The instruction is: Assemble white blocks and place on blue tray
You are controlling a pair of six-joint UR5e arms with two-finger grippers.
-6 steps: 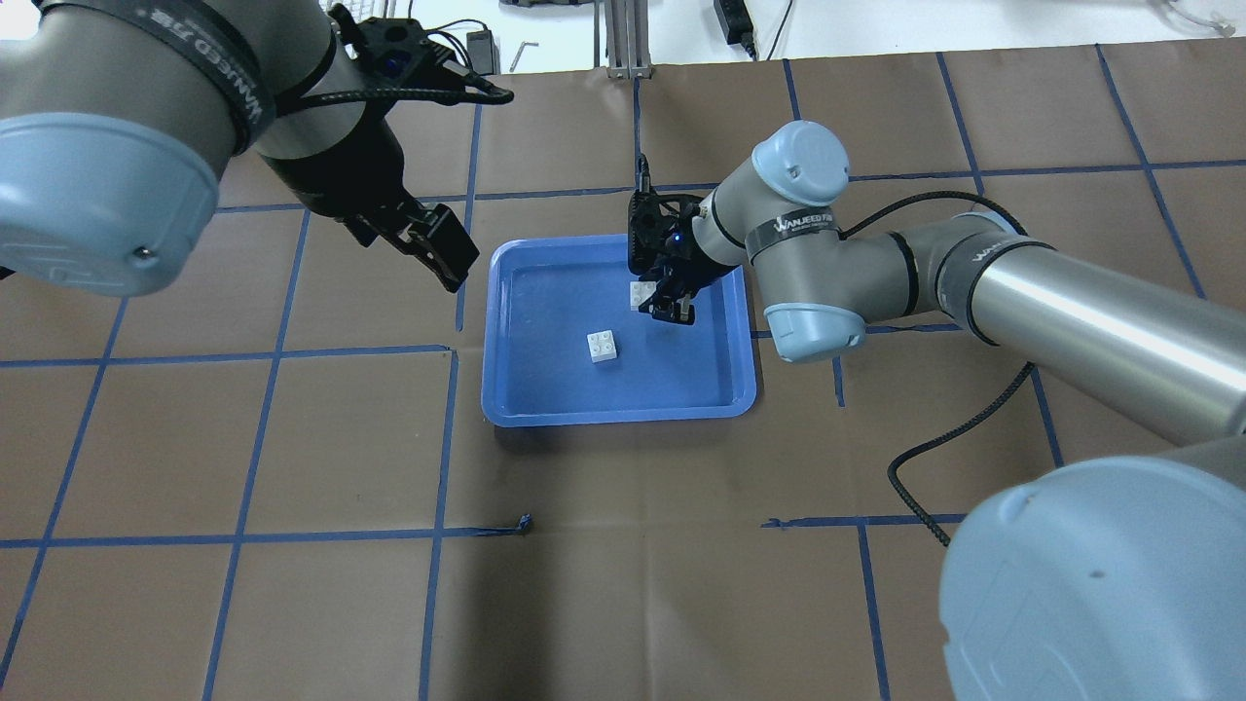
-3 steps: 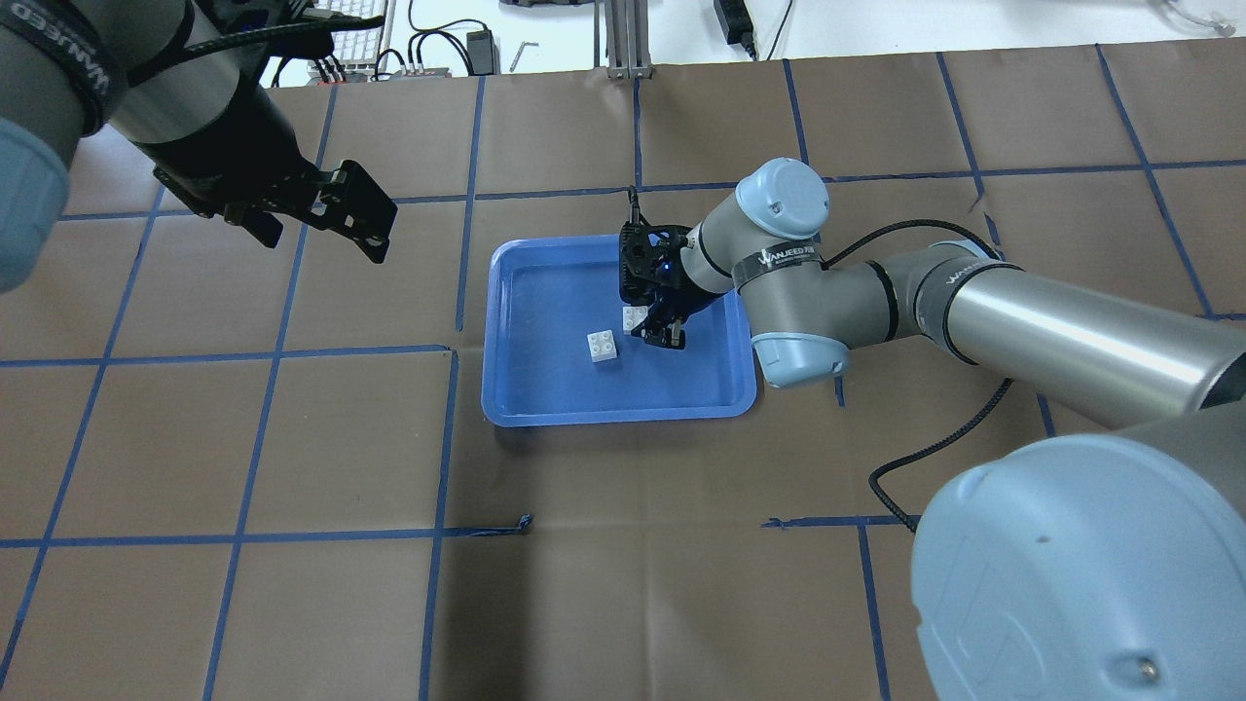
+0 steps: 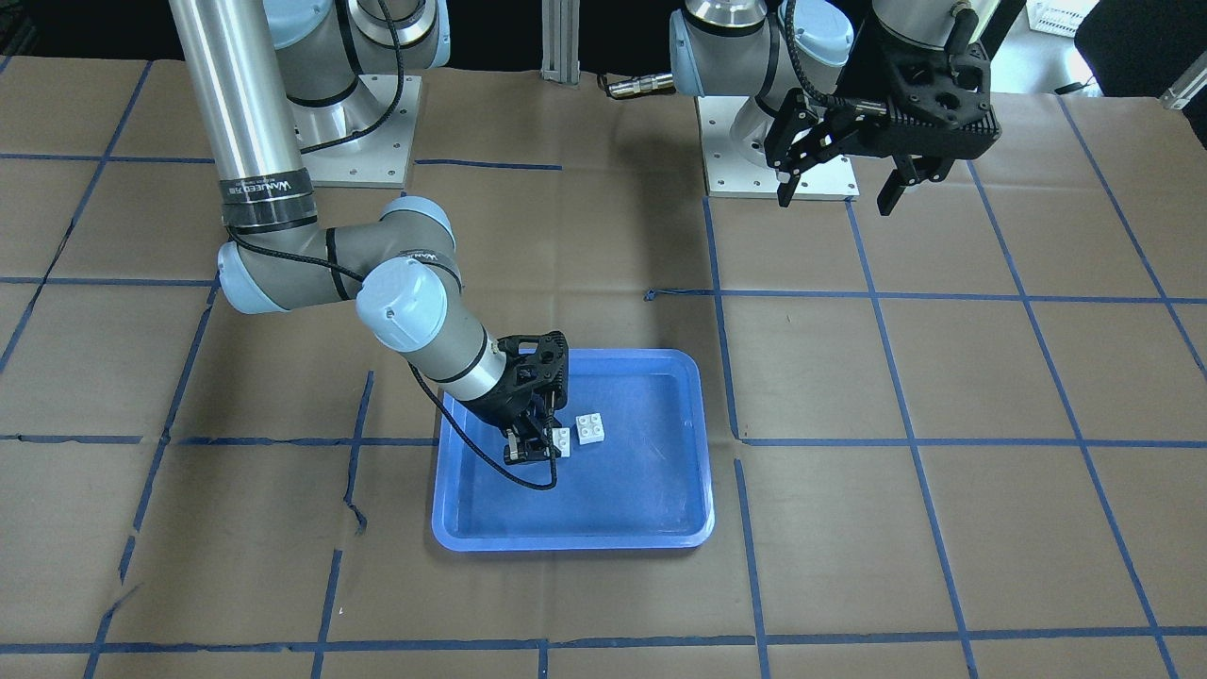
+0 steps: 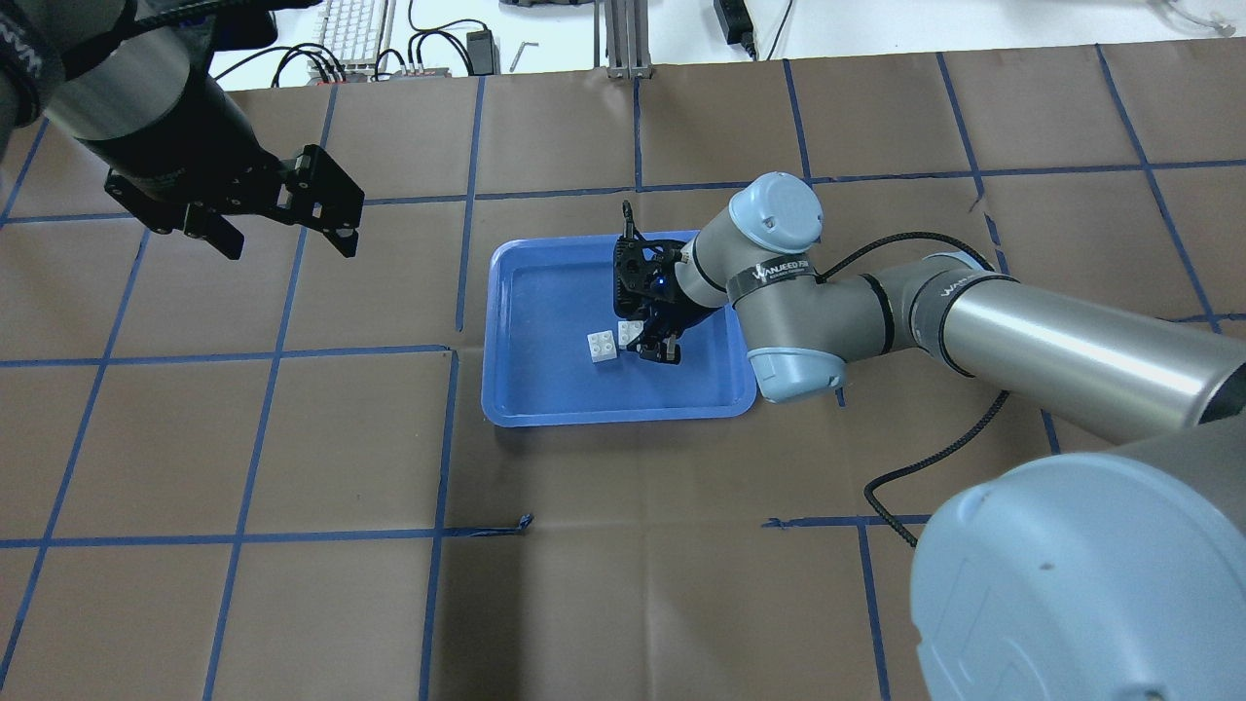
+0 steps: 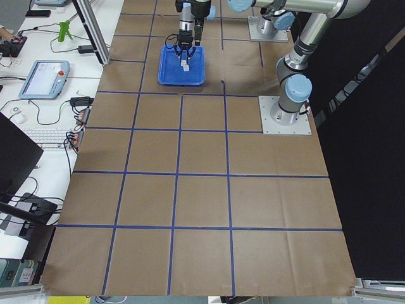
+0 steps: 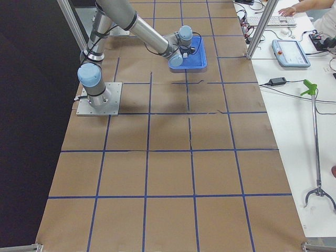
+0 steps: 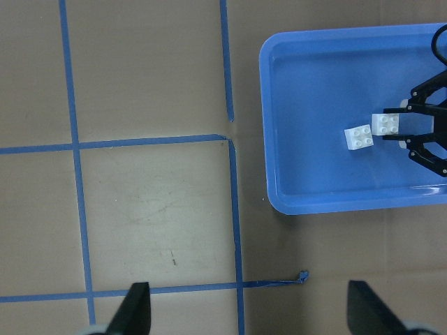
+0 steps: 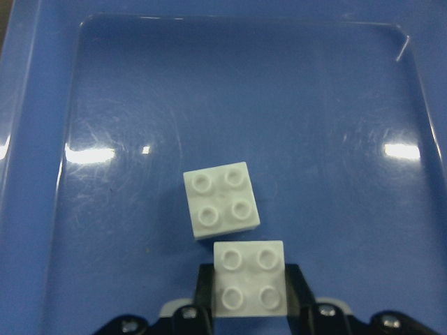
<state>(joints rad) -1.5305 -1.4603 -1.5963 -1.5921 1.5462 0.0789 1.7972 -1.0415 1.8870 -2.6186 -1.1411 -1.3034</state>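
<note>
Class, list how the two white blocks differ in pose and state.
The gripped block sits in the right gripper; the loose block lies free on the tray. In the wrist view the gripped block is square to the frame; the loose block is slightly rotated. Both are white, studs up.

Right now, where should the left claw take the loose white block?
From straight above, I would pinch two opposite flat side walls: the loose white block lies studs up, slightly turned, in the blue tray. Choose the walls not facing the held block.
</note>
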